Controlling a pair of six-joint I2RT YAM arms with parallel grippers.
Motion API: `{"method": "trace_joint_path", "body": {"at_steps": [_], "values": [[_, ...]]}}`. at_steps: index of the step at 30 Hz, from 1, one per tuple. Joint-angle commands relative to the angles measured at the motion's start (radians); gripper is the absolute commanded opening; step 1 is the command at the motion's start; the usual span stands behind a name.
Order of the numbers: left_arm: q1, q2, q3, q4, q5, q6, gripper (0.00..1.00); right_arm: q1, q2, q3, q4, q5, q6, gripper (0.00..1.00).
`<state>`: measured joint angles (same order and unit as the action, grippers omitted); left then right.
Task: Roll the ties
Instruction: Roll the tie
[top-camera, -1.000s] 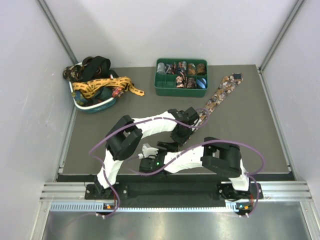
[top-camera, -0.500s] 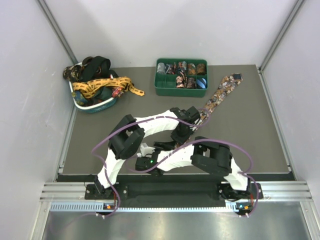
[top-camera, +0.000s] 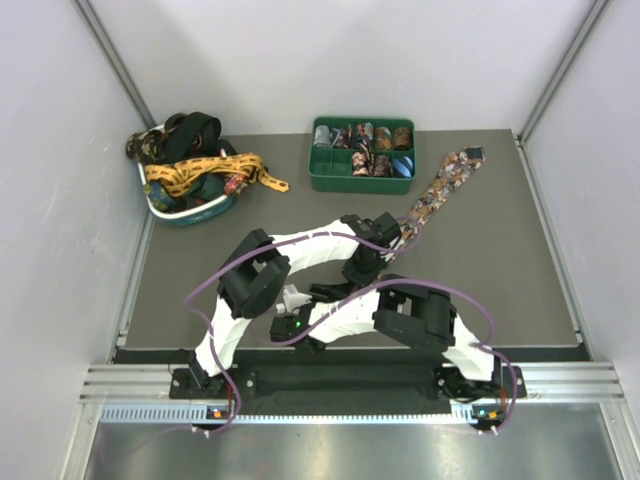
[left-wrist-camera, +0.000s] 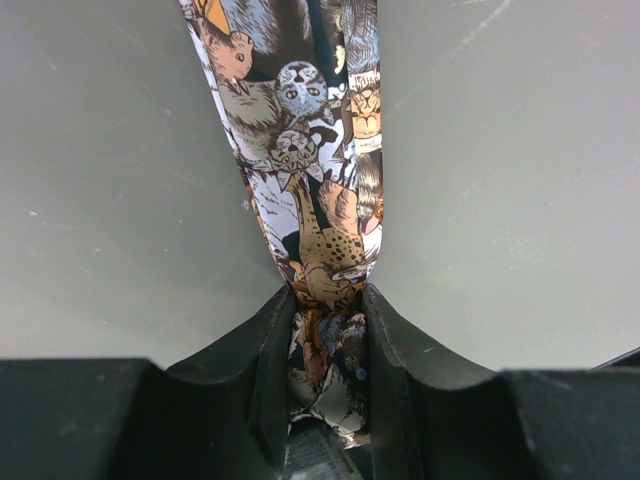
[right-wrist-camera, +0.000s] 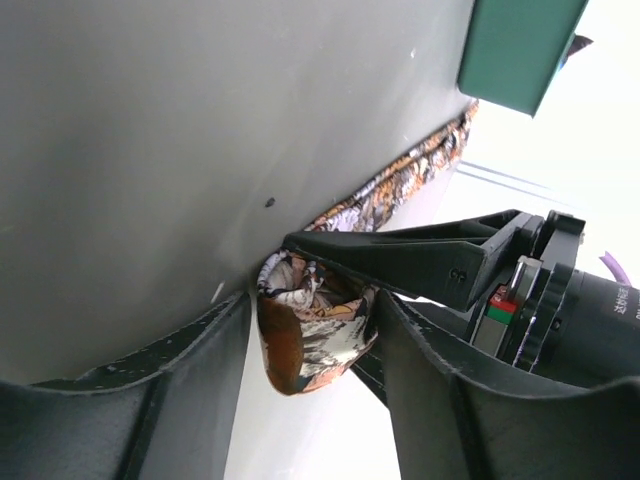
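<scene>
A brown animal-patterned tie (top-camera: 445, 185) lies diagonally on the grey mat, wide end at the back right. In the left wrist view it (left-wrist-camera: 310, 150) runs away from the jaws. My left gripper (top-camera: 357, 272) (left-wrist-camera: 327, 295) is shut on the tie's narrow end, which is wound into a small roll (left-wrist-camera: 325, 360). My right gripper (top-camera: 335, 290) (right-wrist-camera: 312, 300) is open, its fingers either side of that roll (right-wrist-camera: 305, 340). The right finger touches the roll and the left one stands a sliver off. The left gripper's fingers (right-wrist-camera: 400, 260) show behind it.
A green divided tray (top-camera: 362, 186) holding several rolled ties stands at the back centre. A teal basin (top-camera: 190, 215) at the back left holds loose ties, among them a gold-yellow one (top-camera: 200, 172) and a black one (top-camera: 195, 128). Both arms cross at the mat's front middle.
My right arm has folded in toward the left gripper, bringing its fingers around the roll. The left gripper and the tie have barely moved.
</scene>
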<state>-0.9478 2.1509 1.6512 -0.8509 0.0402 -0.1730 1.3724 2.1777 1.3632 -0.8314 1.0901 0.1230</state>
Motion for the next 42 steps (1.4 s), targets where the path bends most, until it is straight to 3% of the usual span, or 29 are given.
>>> {"method": "trace_joint_path", "body": {"at_steps": [1, 6, 12, 19, 22, 25, 26, 31, 34, 37, 42], "values": [[-0.005, 0.055, -0.019, -0.099, 0.021, 0.0, 0.35, -0.023, 0.05, -0.013, -0.052, -0.039, 0.089, 0.54], [-0.005, 0.055, -0.018, -0.103, 0.023, 0.001, 0.34, -0.026, 0.056, 0.003, -0.064, -0.004, 0.11, 0.46], [-0.005, 0.053, -0.011, -0.112, 0.021, 0.001, 0.34, -0.038, 0.071, 0.017, -0.087, -0.006, 0.121, 0.47], [-0.005, 0.047, -0.007, -0.109, 0.017, 0.003, 0.36, -0.055, 0.056, 0.011, -0.072, -0.033, 0.135, 0.13], [-0.005, 0.037, 0.008, -0.099, 0.018, 0.003, 0.43, -0.056, 0.033, 0.008, -0.048, -0.048, 0.129, 0.06], [-0.005, 0.032, 0.073, -0.111, 0.007, 0.004, 0.6, -0.049, 0.018, 0.008, -0.023, -0.052, 0.124, 0.01], [-0.005, 0.029, 0.115, -0.111, 0.006, 0.004, 0.67, -0.05, 0.014, 0.005, -0.015, -0.05, 0.121, 0.0], [0.006, 0.015, 0.245, -0.114, 0.004, 0.0, 0.83, -0.041, -0.032, -0.024, 0.054, -0.058, 0.103, 0.0], [0.033, -0.031, 0.268, -0.091, -0.011, -0.032, 0.86, -0.042, -0.085, -0.065, 0.127, -0.085, 0.072, 0.0], [0.079, -0.116, 0.208, -0.018, -0.031, -0.072, 0.86, -0.044, -0.157, -0.114, 0.216, -0.136, 0.023, 0.0], [0.214, -0.302, -0.025, 0.179, -0.01, -0.157, 0.86, -0.061, -0.246, -0.18, 0.34, -0.199, -0.065, 0.0]]}}
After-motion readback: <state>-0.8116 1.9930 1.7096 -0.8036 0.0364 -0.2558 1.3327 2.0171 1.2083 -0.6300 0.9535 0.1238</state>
